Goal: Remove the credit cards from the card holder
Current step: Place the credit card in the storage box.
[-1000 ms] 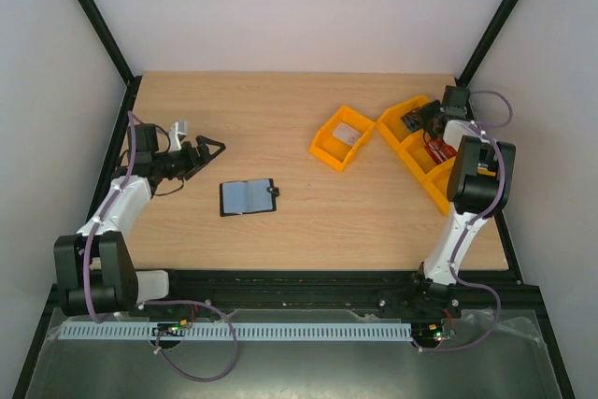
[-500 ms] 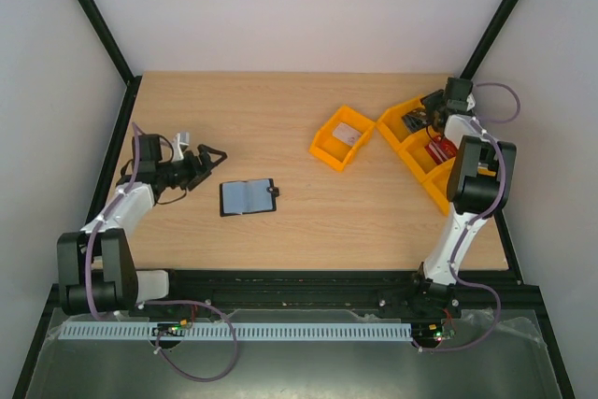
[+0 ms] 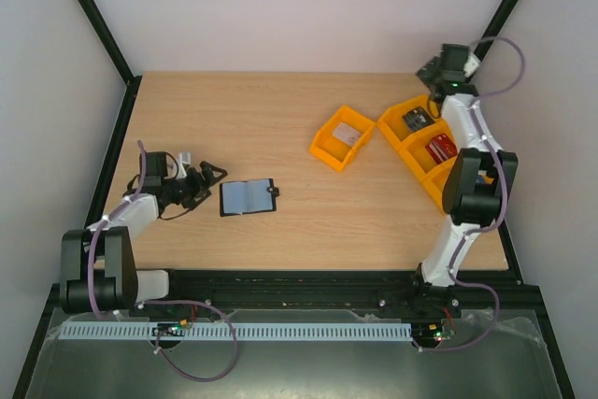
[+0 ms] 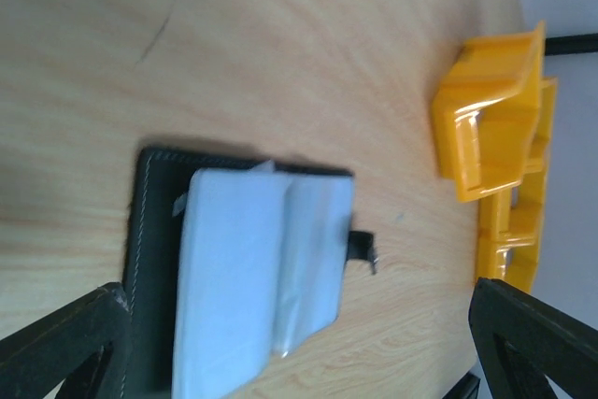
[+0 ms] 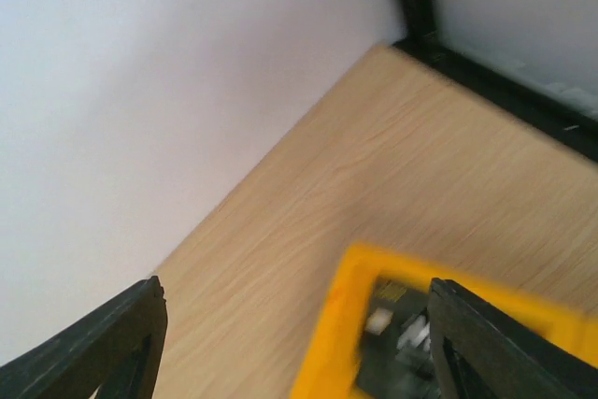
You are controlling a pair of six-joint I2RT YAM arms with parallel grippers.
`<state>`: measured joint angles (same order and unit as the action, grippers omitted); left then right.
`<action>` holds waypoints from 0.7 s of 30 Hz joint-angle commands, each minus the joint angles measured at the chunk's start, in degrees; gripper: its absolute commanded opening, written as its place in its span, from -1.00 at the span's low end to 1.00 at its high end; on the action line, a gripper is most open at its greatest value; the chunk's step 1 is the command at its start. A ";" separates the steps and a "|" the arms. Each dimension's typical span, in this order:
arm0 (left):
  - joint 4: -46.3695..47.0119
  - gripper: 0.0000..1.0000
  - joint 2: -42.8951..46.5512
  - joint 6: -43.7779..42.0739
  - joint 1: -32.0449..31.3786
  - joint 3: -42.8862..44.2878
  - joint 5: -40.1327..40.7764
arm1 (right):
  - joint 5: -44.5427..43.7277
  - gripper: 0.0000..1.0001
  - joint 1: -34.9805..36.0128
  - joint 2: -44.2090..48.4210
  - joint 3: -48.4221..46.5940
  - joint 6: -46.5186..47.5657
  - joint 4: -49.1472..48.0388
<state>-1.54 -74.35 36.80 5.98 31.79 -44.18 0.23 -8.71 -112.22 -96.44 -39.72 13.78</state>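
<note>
The small black folding card holder (image 3: 249, 197) lies opened flat on the pale wooden counter (image 3: 280, 119), left of the middle. Its pale blue-grey clear pockets (image 4: 252, 268) face up and its little closing tab (image 4: 363, 248) points toward the trays, so the pockets can be reached from above. The left hand (image 3: 211, 181) sits low just beside the holder's left edge, fingers spread as wide as they go and gripping nothing. In the wrist view the holder is framed between them, a stance that looks ready either to pin the holder down or to pick at a pocket. The right hand (image 3: 433, 70) hangs high over the far right corner, above the row of orange plastic trays (image 3: 389, 130), its fingers well apart with nothing between them. Below it a dark card (image 3: 416, 120) rests in the far compartment and a red credit card (image 3: 441, 148) in the next, while a pale card (image 3: 348, 134) lies in the separate orange tray (image 3: 325, 151). The trays seem meant to collect the cards. Whether any card is left in the pockets cannot be told.
</note>
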 commanded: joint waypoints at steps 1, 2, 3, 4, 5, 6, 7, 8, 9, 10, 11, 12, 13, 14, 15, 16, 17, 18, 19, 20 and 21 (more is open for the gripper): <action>-0.41 0.98 -0.67 -1.24 -2.62 -2.44 2.42 | 0.55 0.48 15.17 12.01 5.49 9.43 6.00; -1.15 0.98 -0.82 -2.51 -3.47 -2.26 2.73 | 1.63 0.45 19.09 14.69 9.76 9.20 4.95; -1.74 0.98 -0.99 -3.36 -4.07 -2.17 3.29 | 2.20 0.43 23.48 17.12 13.86 8.43 3.54; -2.09 0.98 -1.27 -3.77 -4.49 -2.34 3.79 | 1.99 0.41 27.82 19.45 18.35 7.18 1.47; -1.98 0.98 -1.75 -3.92 -4.68 -2.65 4.17 | 1.88 0.38 31.82 21.23 22.27 6.01 -0.51; -1.60 0.98 -2.29 -3.92 -4.74 -3.17 4.53 | 1.46 0.33 35.74 22.12 25.33 4.19 -1.83; -0.91 0.98 -2.91 -3.91 -4.81 -3.64 4.81 | 1.26 0.25 39.37 22.28 27.80 1.99 -2.64; -0.39 0.98 -3.68 -3.80 -4.81 -3.96 5.12 | 1.93 0.17 43.12 21.66 29.22 0.68 -2.94; 0.11 0.98 -4.59 -3.82 -4.90 -3.94 5.18 | 2.39 0.08 46.43 20.23 29.69 -0.32 -2.38; 0.35 0.98 -5.33 -4.03 -4.96 -3.81 5.27 | 2.89 0.01 49.32 18.47 29.37 -1.16 -1.27; 0.41 0.98 -6.05 -4.10 -5.07 -3.64 5.42 | 3.95 -0.05 52.65 16.19 28.78 -1.72 0.17; 0.39 0.98 -6.60 -4.18 -5.17 -3.49 5.61 | 4.69 -0.11 54.41 13.75 27.99 -2.11 1.32; 0.58 0.98 -6.82 -4.20 -5.25 -3.57 5.83 | 4.77 -0.14 55.98 11.71 27.37 -2.45 2.09; 0.84 0.98 -6.94 -4.19 -5.39 -3.77 6.09 | 4.82 -0.18 57.10 9.71 26.82 -2.65 2.76; 1.33 0.98 -6.84 -4.12 -5.44 -4.22 6.60 | 5.10 -0.20 57.94 8.15 26.40 -2.88 2.77; 1.56 0.98 -6.64 -3.98 -5.52 -4.58 6.88 | 5.67 -0.23 58.68 6.87 26.11 -2.69 2.33; 2.00 0.98 -6.43 -3.93 -5.68 -4.94 7.13 | 5.73 -0.24 59.25 5.57 25.47 -2.50 2.24; 2.43 0.97 -6.22 -3.81 -5.90 -5.41 7.13 | 5.55 -0.25 59.86 4.36 24.51 -2.19 2.34; 2.82 0.97 -6.29 -3.35 -6.01 -5.63 6.93 | 5.86 -0.26 60.15 2.80 23.51 -1.97 2.60; 3.16 0.96 -6.61 -2.74 -6.17 -5.78 6.62 | 6.63 -0.28 60.35 1.10 22.12 -1.85 3.31; 3.57 0.95 -6.99 -2.05 -6.28 -5.73 6.27 | 7.77 -0.34 60.45 -0.84 20.90 -1.80 3.77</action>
<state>1.80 -80.12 33.65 0.32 27.92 -39.53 6.74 51.22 -109.38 -69.89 -41.19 15.38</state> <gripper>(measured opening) 0.982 0.362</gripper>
